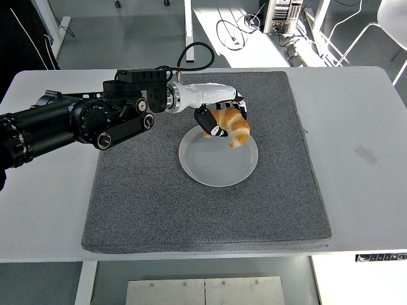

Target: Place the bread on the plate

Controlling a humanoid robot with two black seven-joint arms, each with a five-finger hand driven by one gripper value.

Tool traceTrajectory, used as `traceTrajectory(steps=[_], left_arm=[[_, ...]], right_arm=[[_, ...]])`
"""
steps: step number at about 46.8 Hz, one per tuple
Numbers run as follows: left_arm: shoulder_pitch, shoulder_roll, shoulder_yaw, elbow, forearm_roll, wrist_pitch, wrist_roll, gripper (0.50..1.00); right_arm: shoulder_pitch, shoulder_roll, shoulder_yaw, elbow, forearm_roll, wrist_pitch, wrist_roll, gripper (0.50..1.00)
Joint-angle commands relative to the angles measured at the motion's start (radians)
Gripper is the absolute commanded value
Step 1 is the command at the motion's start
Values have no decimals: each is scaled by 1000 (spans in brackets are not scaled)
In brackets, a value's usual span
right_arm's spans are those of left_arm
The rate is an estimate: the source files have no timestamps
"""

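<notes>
A golden-brown croissant [233,127] hangs in the air over the far part of the white plate [213,168]. My left hand [219,117] is shut on it, the black-tipped fingers curled around its upper end. The plate lies in the middle of the grey mat [146,197] and has nothing lying in it. The croissant's lower tip points down toward the plate's right half, apart from its surface. My left arm reaches in from the left edge across the mat's far left corner.
The grey mat covers most of the white table [369,184]. A small strip of tape [366,154] lies on the table to the right. Cables and desk legs show on the floor beyond the far edge.
</notes>
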Motion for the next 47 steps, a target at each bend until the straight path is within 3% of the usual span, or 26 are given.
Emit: traceTrajectory(steps=[1, 47], left_arm=[[8, -23, 2, 5, 2, 2, 0, 500], [58, -23, 96, 39, 1, 35, -5, 500]], right_arm=[[0, 0, 0, 0, 0, 0, 1, 1000], [0, 0, 0, 0, 0, 0, 1, 1000]])
